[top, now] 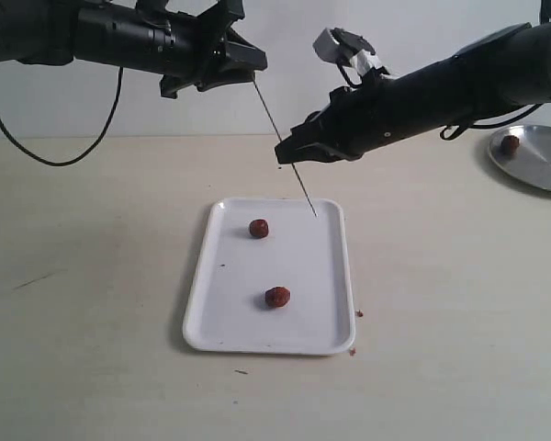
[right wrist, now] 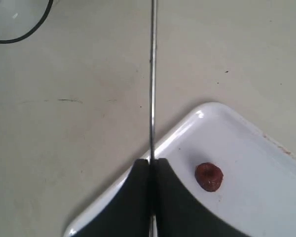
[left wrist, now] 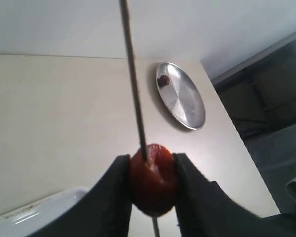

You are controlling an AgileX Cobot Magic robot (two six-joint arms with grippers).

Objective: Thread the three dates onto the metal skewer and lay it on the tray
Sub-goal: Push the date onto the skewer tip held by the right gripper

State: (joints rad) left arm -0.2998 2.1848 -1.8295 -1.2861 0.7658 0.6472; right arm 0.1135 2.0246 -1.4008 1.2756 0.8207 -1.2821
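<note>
Pinched between the two dark fingers (left wrist: pixel 114 195) of the left gripper (top: pixel 246 72): one wrinkled dark-red date (left wrist: pixel 154 183), squeezed from both sides, jaws only as far apart as the fruit is wide. Speared through that date, the metal skewer (top: pixel 268 112), entering on one side of the fruit and visible as a short stub past the other. Further along the same rod, the right gripper (right wrist: pixel 150 165), fingers (right wrist: pixel 130 202) pressed flat together with only the thin metal between them (no daylight in the gap at all).

Carried at these two points, slanting down from the left gripper high up towards the right of the exterior view, well above the table (top: pixel 92 276). Lower tip over the far right part of the tray (top: pixel 257 340); whether touching the white surface or just above it, cannot tell.

On the tray, apart from each other and from the skewer, the other two dates: far date (top: pixel 259 229) towards the back left, near date (top: pixel 277 297) about the middle, closer to the front. Tray flat on the table, in the middle of the exterior view. A few dark crumbs (top: pixel 358 314) just off its right front corner. Well apart at the far right, a round metal plate (top: pixel 544 165) with a fourth fruit (top: pixel 510 143) on it. Under the left arm, a black cable (top: pixel 37 152) hanging in a loop.
</note>
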